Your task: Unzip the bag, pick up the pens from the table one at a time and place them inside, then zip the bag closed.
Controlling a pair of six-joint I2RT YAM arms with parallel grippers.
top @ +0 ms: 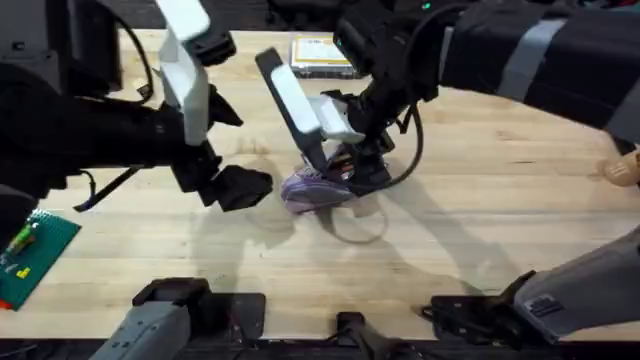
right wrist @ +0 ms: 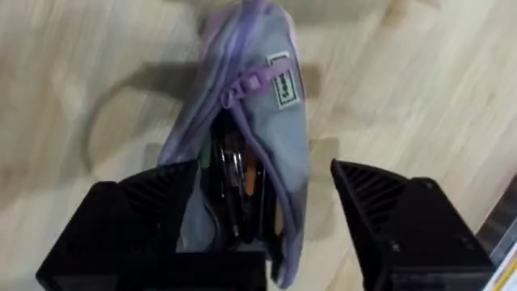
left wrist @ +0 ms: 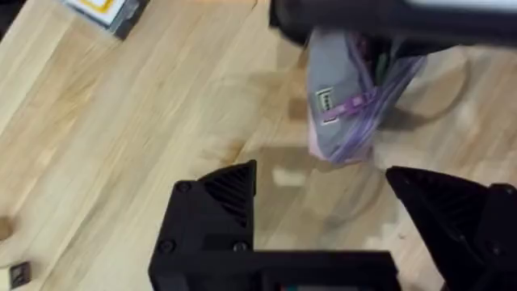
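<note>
I have the small grey fabric pouch with lavender edging and a purple zipper lying on the pale plank-grain wooden bench, near its middle. Its mouth gapes in my right wrist view, and slim pens, one with an orange barrel, already sit inside. So I judge loading is done or nearly so, with zipping the step in hand. My right pincer hangs directly over the open end, fingers spread wide to either side of the pouch, gripping nothing. My left pincer is still moving, high above the bench to the left of the pouch, also parted and empty. Next I need one pincer to pin the fabric while the other takes the purple pull tab and draws it along.
</note>
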